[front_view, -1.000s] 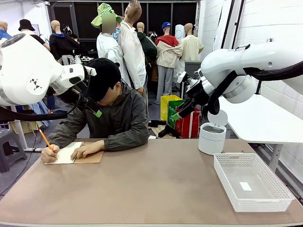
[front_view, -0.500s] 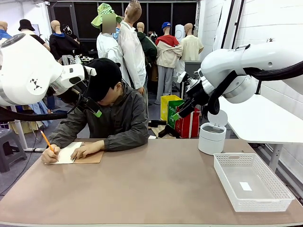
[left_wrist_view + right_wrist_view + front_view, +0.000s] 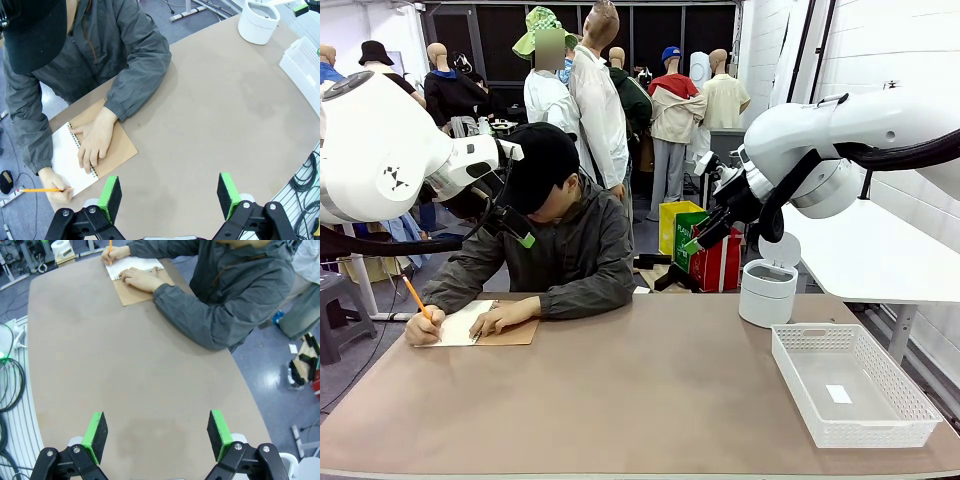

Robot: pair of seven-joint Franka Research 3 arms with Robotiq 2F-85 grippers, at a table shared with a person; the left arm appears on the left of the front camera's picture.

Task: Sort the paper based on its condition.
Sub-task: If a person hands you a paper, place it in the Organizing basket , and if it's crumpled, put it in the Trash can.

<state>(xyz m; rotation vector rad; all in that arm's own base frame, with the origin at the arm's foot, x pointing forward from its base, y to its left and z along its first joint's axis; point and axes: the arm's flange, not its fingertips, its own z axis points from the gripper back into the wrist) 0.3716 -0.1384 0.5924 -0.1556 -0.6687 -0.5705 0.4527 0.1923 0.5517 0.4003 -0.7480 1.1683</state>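
Front view: left hand point(image 3: 525, 238) raised at upper left of the frame, beside the seated person's cap, well above the table point(image 3: 650, 400); right hand point(image 3: 692, 245) raised right of centre, above the far table edge. Finger spread not readable from this angle. Left wrist view: left hand point(image 3: 170, 192) at bottom edge, green pads point(image 3: 110, 192) set wide apart, nothing between them, bare table below. Right wrist view: right hand point(image 3: 156, 435) at bottom edge, pads point(image 3: 95, 430) likewise wide apart and empty. Paper point(image 3: 458, 323): white page at left-centre of the front view, lying flat on the open notebook point(image 3: 510, 334) with brown cover, near the far left table edge; still joined at the spiral binding in the left wrist view point(image 3: 62, 157). Person's one hand point(image 3: 503, 317) pressed flat across the binding; other hand point(image 3: 423, 327) holding an orange pencil point(image 3: 416, 297) with tip on the page. White basket point(image 3: 855, 385) at lower right of the front view, on the table. White round bin point(image 3: 767, 290) with raised lid at the far right table edge.
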